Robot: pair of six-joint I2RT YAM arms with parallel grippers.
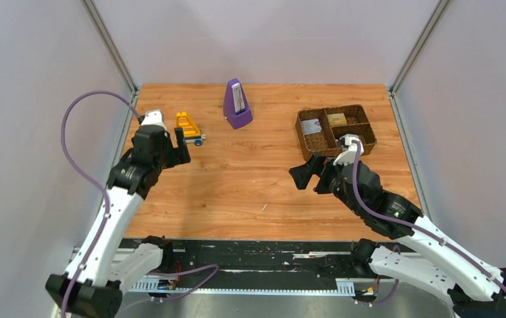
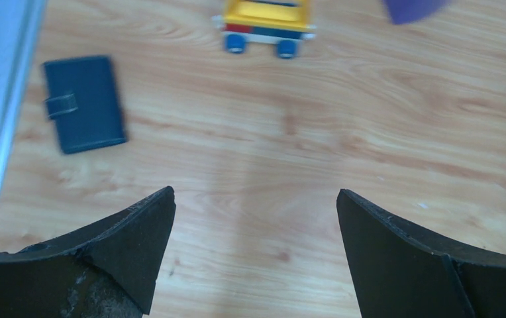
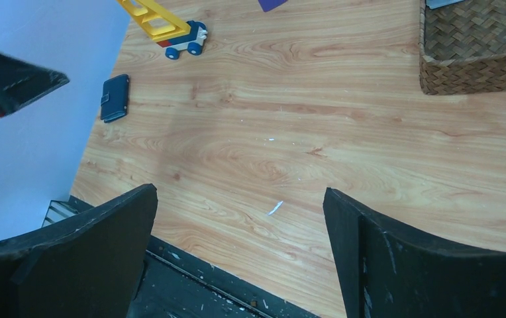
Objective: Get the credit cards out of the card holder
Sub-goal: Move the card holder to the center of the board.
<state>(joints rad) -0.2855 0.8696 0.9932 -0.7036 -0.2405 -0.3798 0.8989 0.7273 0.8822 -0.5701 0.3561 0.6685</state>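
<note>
The card holder [image 2: 85,103] lies closed on the wood table by the left wall, dark blue-black with a strap across it. It also shows in the right wrist view [image 3: 115,97]. In the top view the left arm hides it. No credit cards show. My left gripper [image 1: 183,142] is open and empty above bare wood [image 2: 255,199], with the holder ahead and to its left. My right gripper [image 1: 306,177] is open and empty over the table's near part [image 3: 240,192], far from the holder.
A yellow toy truck [image 1: 189,128] stands just beyond the left gripper. A purple metronome [image 1: 237,105] stands at the back middle. A brown woven basket [image 1: 367,126] at the back right holds a whitish printed card [image 1: 313,126] and a gold-tan card [image 1: 336,119].
</note>
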